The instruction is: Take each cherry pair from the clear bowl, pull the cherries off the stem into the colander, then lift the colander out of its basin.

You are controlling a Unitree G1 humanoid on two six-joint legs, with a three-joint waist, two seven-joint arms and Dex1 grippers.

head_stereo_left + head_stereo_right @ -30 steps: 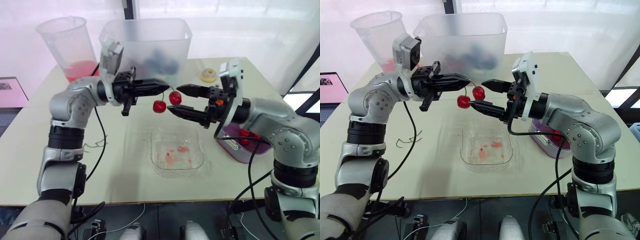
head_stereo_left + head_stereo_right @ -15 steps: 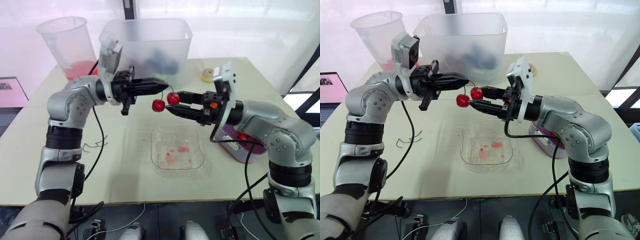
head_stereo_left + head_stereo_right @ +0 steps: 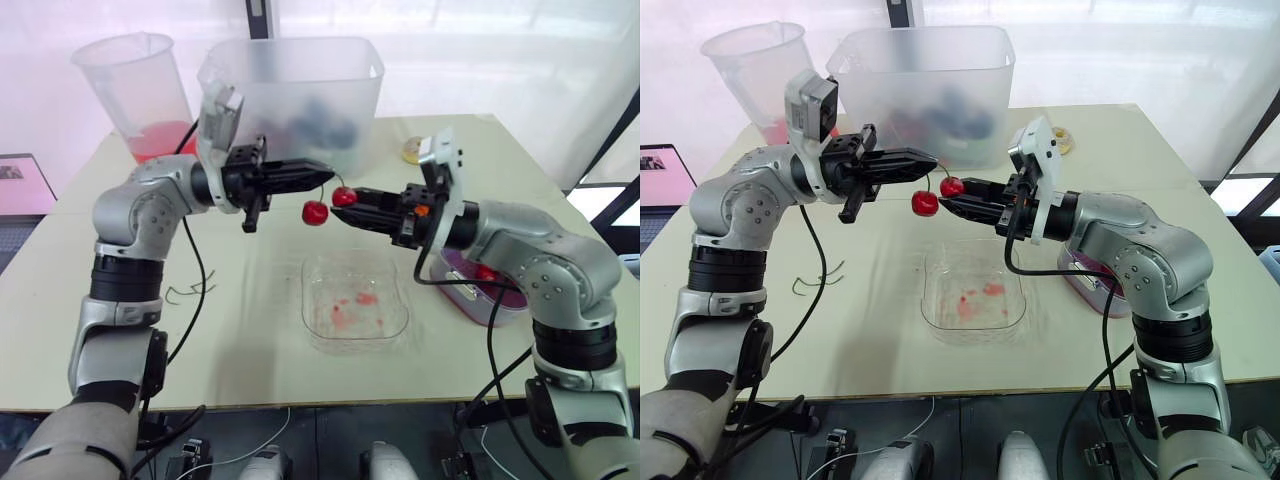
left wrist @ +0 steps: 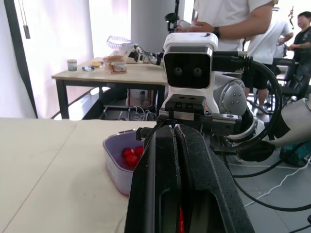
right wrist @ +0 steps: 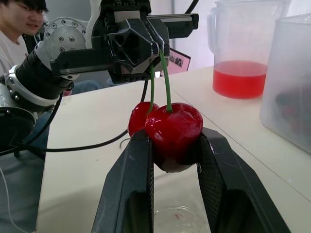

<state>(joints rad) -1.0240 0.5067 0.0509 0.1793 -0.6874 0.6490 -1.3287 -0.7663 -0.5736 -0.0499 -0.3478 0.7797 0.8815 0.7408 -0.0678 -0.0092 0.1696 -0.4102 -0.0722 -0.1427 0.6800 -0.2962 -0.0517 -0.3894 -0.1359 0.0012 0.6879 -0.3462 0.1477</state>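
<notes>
Judging task late: clear bowl [image 3: 385, 325] bare save red smears; colander [image 3: 480, 302] at its 3 o'clock holding cherries [image 4: 130, 154], unlifted. At bowl's 12 o'clock, left gripper [image 3: 326, 176] pinched on stem [image 5: 166, 82], right gripper [image 3: 350, 197] clamped round one cherry [image 5: 173, 130]; pull pending.

Both arms raised, forearms near level, pointing inward tip to tip. Left claw [image 3: 324, 176] pinched closed on stem [image 5: 166, 87]; right claw [image 3: 350, 196] clamped around one cherry [image 5: 173, 131].
</notes>
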